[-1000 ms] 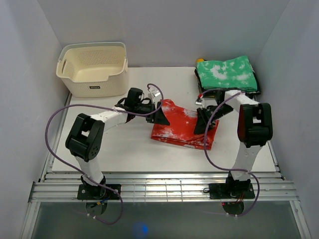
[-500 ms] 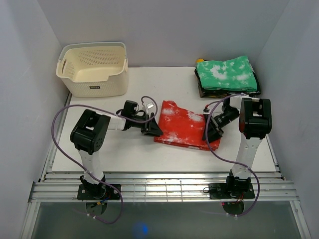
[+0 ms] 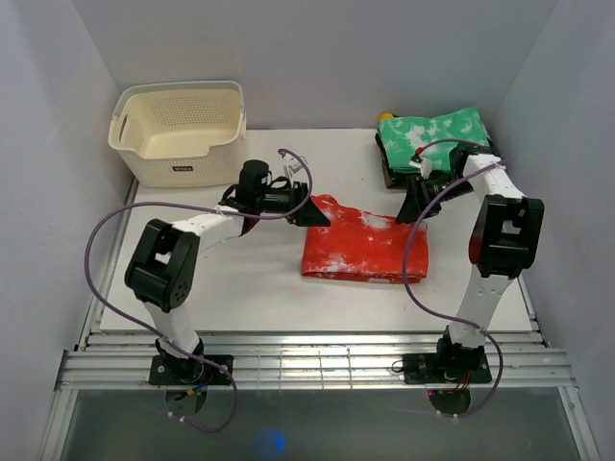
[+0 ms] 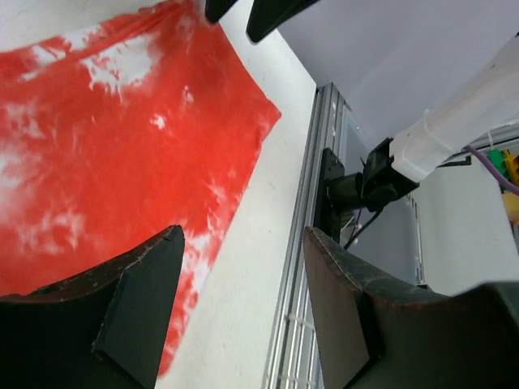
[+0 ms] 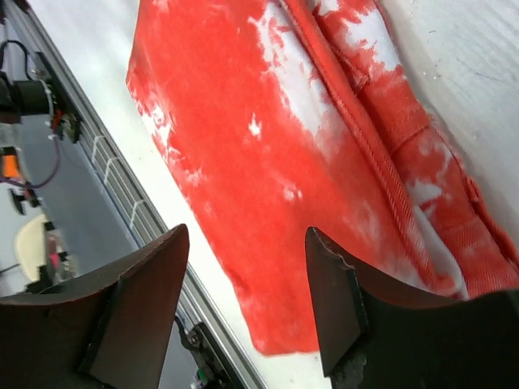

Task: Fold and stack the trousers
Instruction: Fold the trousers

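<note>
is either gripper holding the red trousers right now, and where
Nothing is held. The left gripper and right gripper both stand open over the folded red trousers, with no cloth between their fingers.

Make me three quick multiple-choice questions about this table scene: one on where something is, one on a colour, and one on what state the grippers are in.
1. Where does the basket stand on the table?
A) back left corner
B) front right corner
C) dead centre

2. What colour are the folded trousers in the middle?
A) blue
B) black
C) red with white blotches

3. How are the left gripper and right gripper?
A) both shut on cloth
B) both open, holding nothing
C) one shut on the basket

Answers:
1 A, the top view shows it at the far left.
2 C, red and white show in all three views.
3 B, each wrist view shows jaws apart with nothing between them.
</note>
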Controlling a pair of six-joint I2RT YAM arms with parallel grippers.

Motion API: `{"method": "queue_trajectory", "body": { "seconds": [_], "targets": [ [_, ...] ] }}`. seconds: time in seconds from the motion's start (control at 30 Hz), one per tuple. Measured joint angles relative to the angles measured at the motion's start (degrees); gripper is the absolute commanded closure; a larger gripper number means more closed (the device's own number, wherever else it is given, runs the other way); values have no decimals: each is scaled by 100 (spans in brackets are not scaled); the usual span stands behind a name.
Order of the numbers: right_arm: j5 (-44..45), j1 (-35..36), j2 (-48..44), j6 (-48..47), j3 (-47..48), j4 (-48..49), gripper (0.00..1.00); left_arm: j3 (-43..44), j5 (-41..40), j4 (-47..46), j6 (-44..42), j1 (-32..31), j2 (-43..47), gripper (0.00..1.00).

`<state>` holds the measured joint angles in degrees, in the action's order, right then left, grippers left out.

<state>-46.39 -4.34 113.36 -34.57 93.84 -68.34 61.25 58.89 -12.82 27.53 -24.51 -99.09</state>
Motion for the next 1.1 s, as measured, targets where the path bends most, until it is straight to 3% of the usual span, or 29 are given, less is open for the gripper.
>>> {"method": "queue_trajectory", "body": {
  "seconds": [0.2,0.3,0.4,0.57,0.7,0.97,1.1],
  "targets": [
    [-402,-39,1134,339,-173,678,39,595,-210,-1303,881,-92,-1843,30],
    [-927,-129,1637,516,-66,557,40,979,-278,-1659,1270,-20,-2894,33],
    [-1069,-170,1812,640,118,424,40,1255,-111,-1998,1652,125,-3176,33],
    [-942,-136,1926,719,538,264,40,1108,-155,-2085,1665,326,-3097,32],
    [-723,-83,1615,586,601,326,40,487,-238,-1926,1534,372,-2441,32],
    [-1266,-127,-723,398,-1626,481,44,-778,-260,-1921,1694,216,-422,31],
    [-1508,-120,-516,297,-2627,533,53,-1165,-308,-2135,1825,-216,-269,31]
  ]
}}
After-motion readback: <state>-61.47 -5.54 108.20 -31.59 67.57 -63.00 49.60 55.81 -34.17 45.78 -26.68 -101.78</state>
